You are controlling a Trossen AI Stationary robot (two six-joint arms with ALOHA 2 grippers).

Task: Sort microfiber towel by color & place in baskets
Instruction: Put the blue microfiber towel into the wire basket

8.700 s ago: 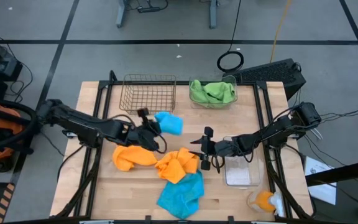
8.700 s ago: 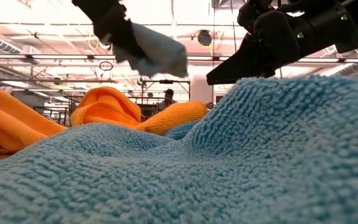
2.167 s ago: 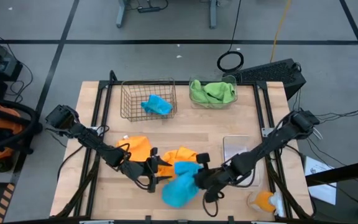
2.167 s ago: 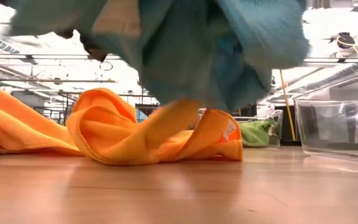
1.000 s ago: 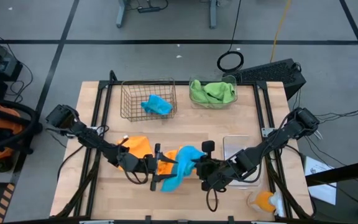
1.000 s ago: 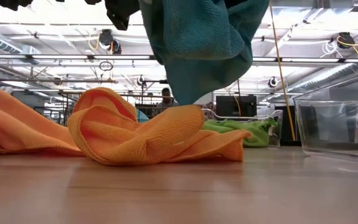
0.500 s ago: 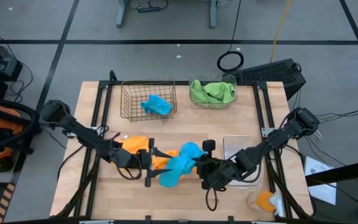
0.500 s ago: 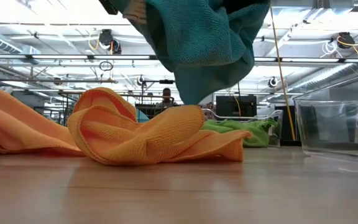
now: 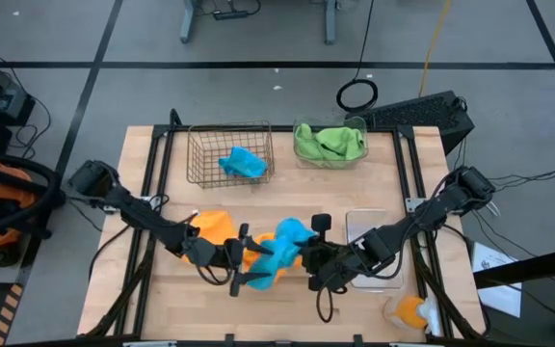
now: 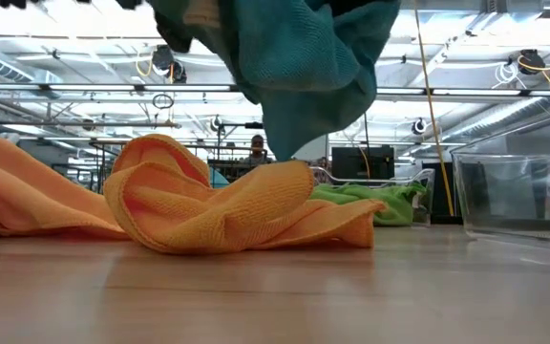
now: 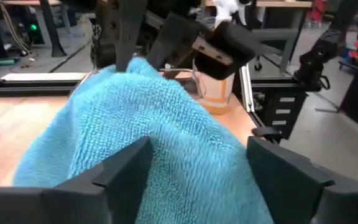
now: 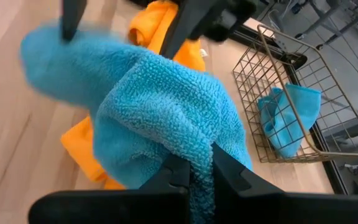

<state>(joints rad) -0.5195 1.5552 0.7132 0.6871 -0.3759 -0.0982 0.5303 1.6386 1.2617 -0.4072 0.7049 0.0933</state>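
Holding the fluffy blue microfiber towel [image 9: 279, 253] up over the orange towels [image 9: 222, 232], the right gripper [image 12: 194, 169] pinches it tight. The left gripper [image 9: 238, 271] has its fingers spread around it. Carry it high to the brown wire basket [image 9: 230, 154], clear of the orange ones.

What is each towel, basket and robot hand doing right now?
Blue towel: lifted off the table, held by the right gripper.
Right gripper: shut on the blue towel.
Left gripper: open around the blue towel.
Orange towels: crumpled on the table.
Wire basket: holds one blue towel.
Far clear bin: holds green towels.
Near clear bin: empty.
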